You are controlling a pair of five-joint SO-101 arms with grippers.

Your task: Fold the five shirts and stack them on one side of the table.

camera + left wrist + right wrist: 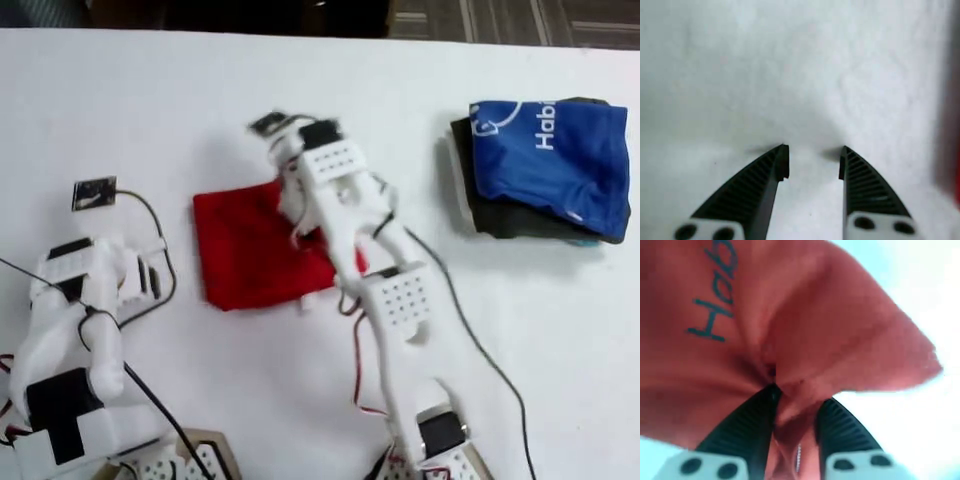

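Observation:
A red shirt (245, 250) lies folded on the white table (150, 90) near the middle. My right gripper (292, 205) is at the shirt's right part. In the right wrist view it (797, 405) is shut on a fold of the red shirt (815, 315), with cloth pinched between the fingers and lifted toward the camera. My left gripper (150, 275) is at the left, apart from the shirt. It (812, 162) is open over bare table, with a strip of the red shirt (956, 150) to one side. At the far right sits a stack with a blue shirt (550, 160) on top.
Dark folded shirts (500, 220) lie under the blue one in the stack. Black cables (480, 350) trail over the table from both arms. Bare table stretches along the back and between the red shirt and the stack.

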